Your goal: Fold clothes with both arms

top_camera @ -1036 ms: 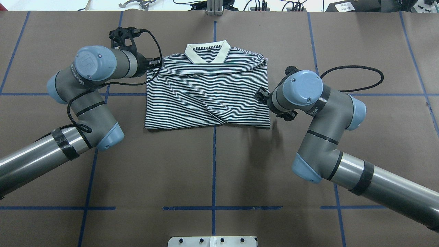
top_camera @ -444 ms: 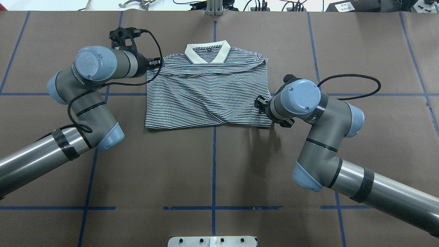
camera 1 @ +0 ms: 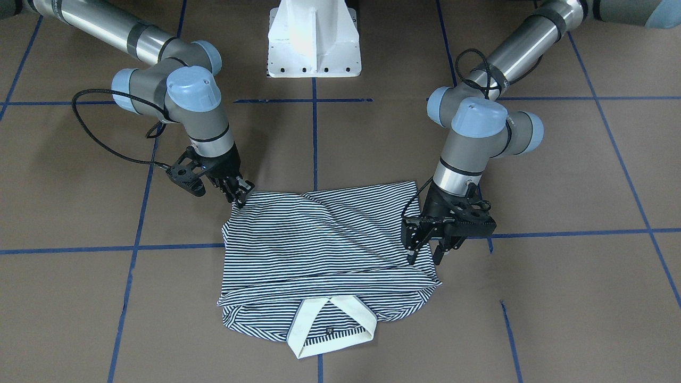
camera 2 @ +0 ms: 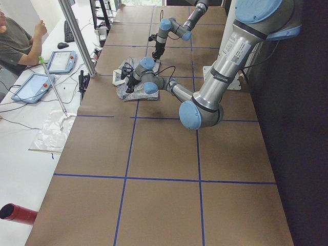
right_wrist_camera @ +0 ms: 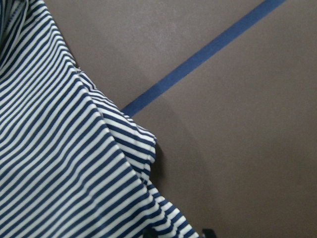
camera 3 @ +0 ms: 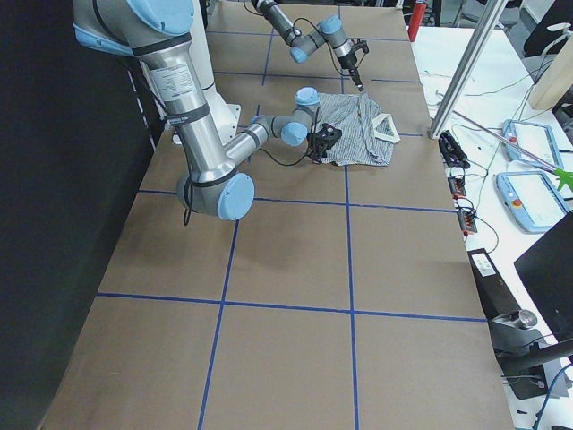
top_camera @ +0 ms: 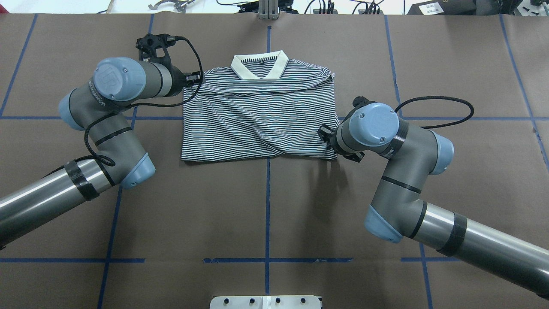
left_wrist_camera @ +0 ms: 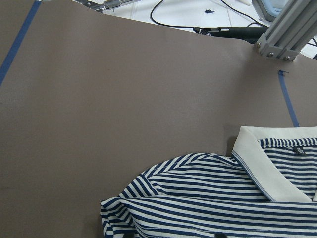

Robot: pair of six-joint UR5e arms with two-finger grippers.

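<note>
The striped polo shirt lies folded into a rough square at the table's middle, white collar at the far edge. It also shows in the overhead view. My left gripper is open, its fingers pointing down at the shirt's edge by the shoulder near the collar; in the overhead view it is mostly hidden under the wrist. My right gripper looks open and empty, tips just at the shirt's near hem corner; the overhead view shows it at the shirt's right edge. The right wrist view shows that striped corner.
The white pedestal base stands at the robot's side of the brown, blue-taped table. A metal post rises at the far edge behind the collar. An operator and tablets are beyond the table.
My right arm has moved nearer along the shirt's right edge, toward its near corner. The left arm and the shirt have not moved.
</note>
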